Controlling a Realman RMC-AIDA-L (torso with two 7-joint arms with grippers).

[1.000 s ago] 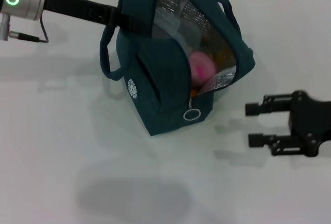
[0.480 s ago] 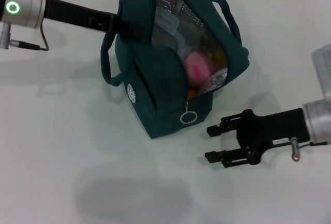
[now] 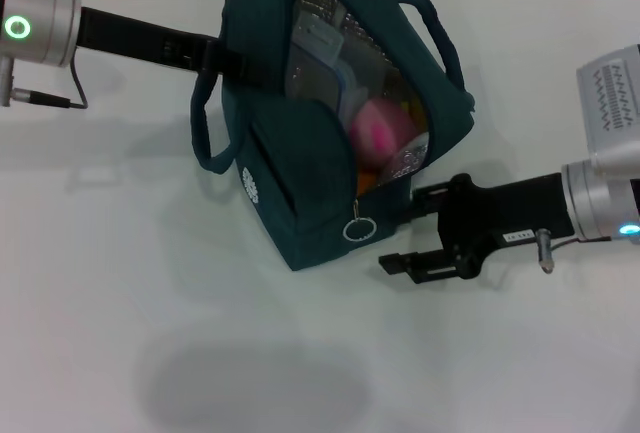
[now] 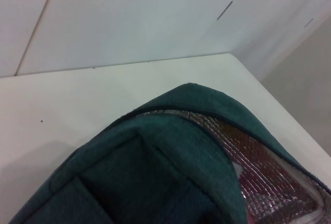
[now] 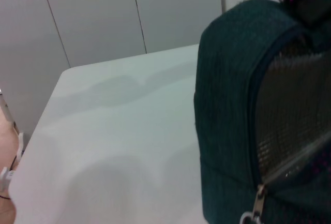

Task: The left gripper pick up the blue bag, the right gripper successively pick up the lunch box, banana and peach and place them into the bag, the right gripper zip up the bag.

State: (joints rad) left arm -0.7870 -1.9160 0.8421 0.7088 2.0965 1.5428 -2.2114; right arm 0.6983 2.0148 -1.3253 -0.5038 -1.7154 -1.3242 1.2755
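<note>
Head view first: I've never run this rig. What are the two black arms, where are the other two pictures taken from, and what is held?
The head view looks down from the robot's head at a white table. The left gripper, on the black arm with the green ring light, holds the blue bag by its upper edge, tilted and open. Inside show the pink peach and the lunch box; something yellow may be the banana. The right gripper, fingers apart, holds nothing and sits beside the ring zip pull. The other pictures come from wrist cameras: the left one sees the bag's top, the right one its side and zip.
</note>
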